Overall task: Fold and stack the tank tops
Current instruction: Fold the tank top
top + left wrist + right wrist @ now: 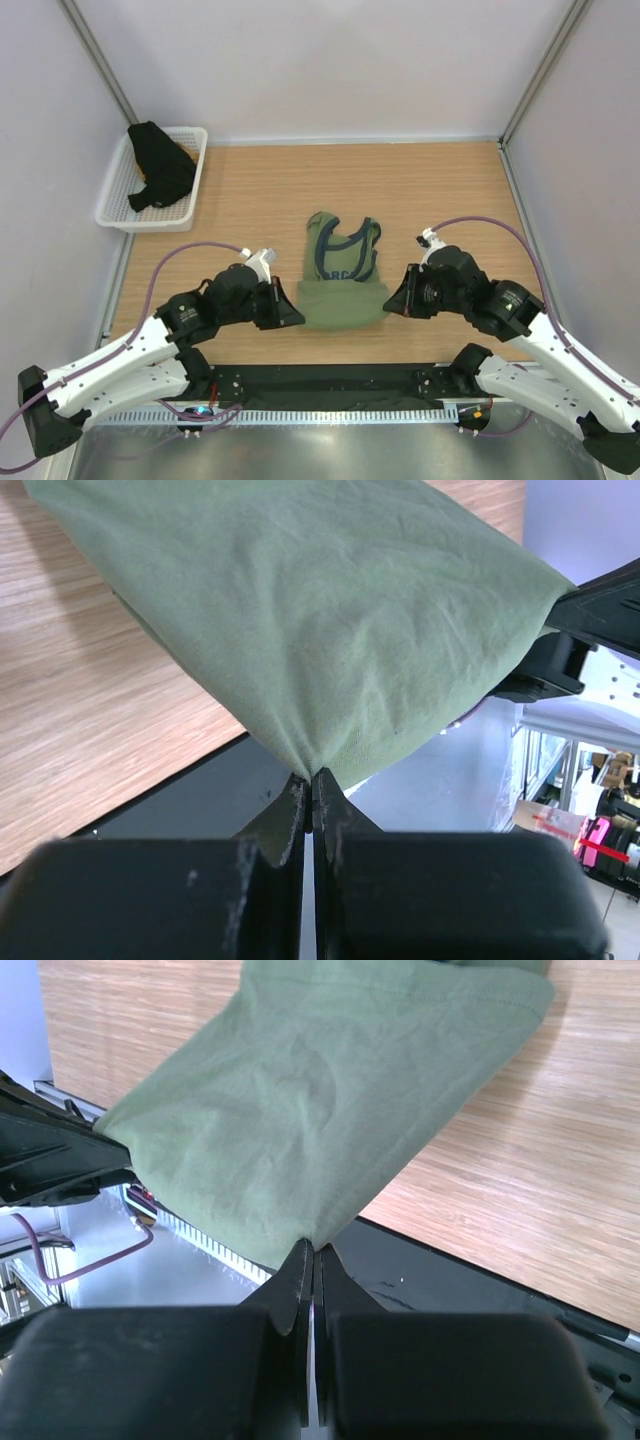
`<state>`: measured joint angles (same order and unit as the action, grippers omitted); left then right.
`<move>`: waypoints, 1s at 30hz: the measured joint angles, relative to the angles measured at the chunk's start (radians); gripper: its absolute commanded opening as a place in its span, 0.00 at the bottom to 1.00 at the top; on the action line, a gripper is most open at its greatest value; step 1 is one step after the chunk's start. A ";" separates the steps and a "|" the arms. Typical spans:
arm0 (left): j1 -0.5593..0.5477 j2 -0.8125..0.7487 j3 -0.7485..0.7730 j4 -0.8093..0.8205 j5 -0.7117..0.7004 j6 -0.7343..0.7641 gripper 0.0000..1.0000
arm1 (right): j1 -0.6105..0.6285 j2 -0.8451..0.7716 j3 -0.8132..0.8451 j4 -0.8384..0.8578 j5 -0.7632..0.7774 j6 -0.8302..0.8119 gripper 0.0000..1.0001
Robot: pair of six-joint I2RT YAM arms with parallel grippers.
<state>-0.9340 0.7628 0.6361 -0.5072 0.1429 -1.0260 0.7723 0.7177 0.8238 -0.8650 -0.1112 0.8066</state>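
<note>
At the near edge, both arms are on the olive tank top [342,290]. The left gripper [298,318] is pinched tight on its near-left corner and the right gripper [392,304] on its near-right corner (both wrist views show cloth coming straight out of closed tips, no gap). The hem edge looks lifted off the table [450,190] and spans between the two. The rest of the top lies flat mid-table, lettering up, straps [373,238] pointing far.

Handling, my read: thin, light, limp knit. It has no stiffness, so it sags wherever it's unsupported and will likely slide on the wood rather than stay put. Corner pinches are the right hold for a fold. Carry both corners level and together or the fold line skews. The loose straps could bunch underneath.

I see no obstacle on the fold path. Cables [480,222] loop off both wrists, near the cloth but not touching it.

Far left is the white mesh basket [150,222] with the black tank top [160,170] crumpled inside, well apart from the olive one. It's not folded yet and is a long reach for the left arm.
</note>
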 measured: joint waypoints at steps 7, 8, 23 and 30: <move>0.000 -0.019 0.018 -0.007 0.011 -0.016 0.00 | 0.000 -0.002 0.053 -0.027 0.028 -0.013 0.01; 0.000 -0.020 0.023 -0.007 0.012 -0.016 0.00 | 0.000 -0.002 0.054 -0.027 0.031 -0.014 0.01; 0.000 0.069 0.159 -0.041 -0.024 -0.012 0.02 | 0.001 0.143 0.183 -0.032 0.171 -0.049 0.01; 0.042 0.156 0.224 -0.045 -0.036 -0.002 0.02 | 0.001 0.230 0.254 -0.033 0.234 -0.076 0.01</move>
<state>-0.8921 0.9192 0.8597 -0.5522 0.1070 -1.0275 0.7731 0.9478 1.0782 -0.8978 0.1230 0.7311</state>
